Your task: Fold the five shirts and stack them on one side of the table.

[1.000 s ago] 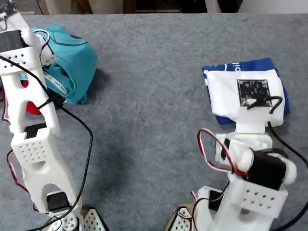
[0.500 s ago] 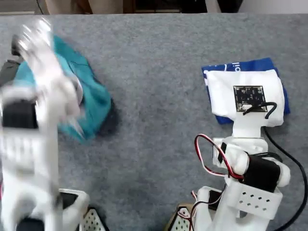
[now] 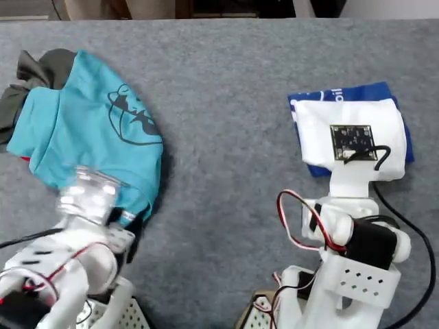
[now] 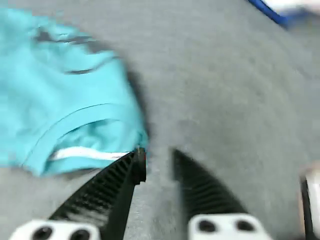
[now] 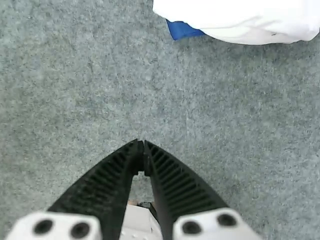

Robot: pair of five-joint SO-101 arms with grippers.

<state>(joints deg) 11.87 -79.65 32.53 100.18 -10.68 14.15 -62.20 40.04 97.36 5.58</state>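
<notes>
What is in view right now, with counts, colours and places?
Crumpled teal fabric shirt with a dark print: one, teal, spread loosely on the table's left side.
Bunched dark grey garment: one, dark grey, far left corner, partly beneath the teal shirt.
Folded white shirt: one, white, right side, lying on the blue one.
Folded blue shirt: one, blue, right side, under the white shirt.
Grey felt table cover: one, grey, beneath everything.
Left hand: one, black, open, next to the teal shirt's collar.
Right hand: one, black, shut, over bare felt short of the white and blue stack.
</notes>
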